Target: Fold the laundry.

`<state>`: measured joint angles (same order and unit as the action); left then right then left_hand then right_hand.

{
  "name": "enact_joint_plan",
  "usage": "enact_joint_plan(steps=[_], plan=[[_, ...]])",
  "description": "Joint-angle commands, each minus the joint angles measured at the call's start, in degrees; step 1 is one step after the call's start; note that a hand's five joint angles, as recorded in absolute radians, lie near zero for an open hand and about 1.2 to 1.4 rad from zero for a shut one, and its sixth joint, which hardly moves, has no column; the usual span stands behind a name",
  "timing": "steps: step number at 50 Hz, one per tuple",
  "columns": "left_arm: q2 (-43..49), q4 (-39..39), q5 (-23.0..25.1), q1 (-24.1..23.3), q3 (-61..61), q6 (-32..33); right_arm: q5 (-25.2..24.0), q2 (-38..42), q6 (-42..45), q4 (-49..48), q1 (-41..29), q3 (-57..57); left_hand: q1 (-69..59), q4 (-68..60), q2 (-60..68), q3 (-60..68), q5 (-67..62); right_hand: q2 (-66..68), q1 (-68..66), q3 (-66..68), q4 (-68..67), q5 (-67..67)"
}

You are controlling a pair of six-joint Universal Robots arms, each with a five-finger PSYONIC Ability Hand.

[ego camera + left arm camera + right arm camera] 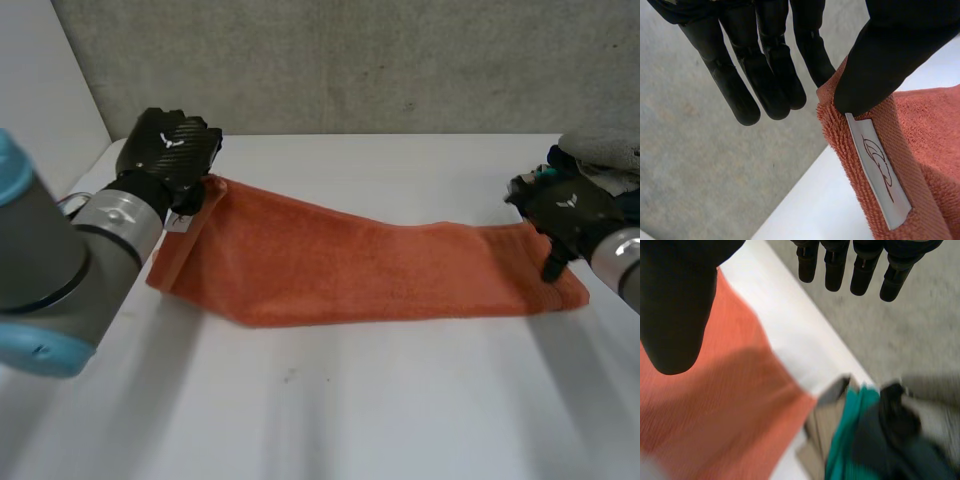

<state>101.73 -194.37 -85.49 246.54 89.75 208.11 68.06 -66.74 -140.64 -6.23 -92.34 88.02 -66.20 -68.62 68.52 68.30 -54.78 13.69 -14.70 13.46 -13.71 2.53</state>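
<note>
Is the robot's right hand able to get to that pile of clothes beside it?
Probably yes. The pile of clothes lies just beyond the right hand, with nothing between them. Its fingers are straight and free, and only its thumb is over the orange towel.

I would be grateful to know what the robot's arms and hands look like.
The left hand and right hand are black, with slim fingers, a broad rounded thumb and a small white emblem on the back. The left arm is a thick grey cylinder with a light-blue cap; the right arm shows a grey wrist.
</note>
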Motion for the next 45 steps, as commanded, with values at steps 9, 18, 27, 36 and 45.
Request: enact_joint_plan(steps=[9,18,27,36,45], plan=[[-21.2,0.4,2.4,-2.9,12.8,-0.3,-10.1,25.4,-7.8,3.1,-6.0,-29.0,-13.8,-11.4,11.5,11.7,-15.2,2.3,-1.3,2.5,-2.3,3.4],[-25.1,0.5,2.4,-2.7,14.4,-0.4,-9.4,33.3,-8.2,2.8,-6.4,-36.4,-13.8,-11.4,11.5,11.7,-15.2,49.6,-48.6,49.8,-49.6,50.7],[-24.5,0.0,2.4,1.6,14.4,-0.2,-3.5,17.0,-7.6,2.2,-5.8,-30.6,-13.8,-11.4,11.5,11.7,-15.2,66.3,-65.3,66.5,-66.3,67.5],[-20.9,-1.5,4.1,10.9,13.7,-0.2,-0.3,-11.3,-5.4,7.7,-1.3,-16.0,-13.8,-11.4,11.5,11.7,-15.2,66.3,-65.3,66.5,-66.3,67.5],[-16.2,-1.2,8.1,12.6,14.2,-0.4,-0.5,-28.8,-1.7,29.9,-0.7,-13.5,-13.8,-11.4,11.5,11.7,-15.2,66.3,-65.3,66.5,-66.3,67.5]])
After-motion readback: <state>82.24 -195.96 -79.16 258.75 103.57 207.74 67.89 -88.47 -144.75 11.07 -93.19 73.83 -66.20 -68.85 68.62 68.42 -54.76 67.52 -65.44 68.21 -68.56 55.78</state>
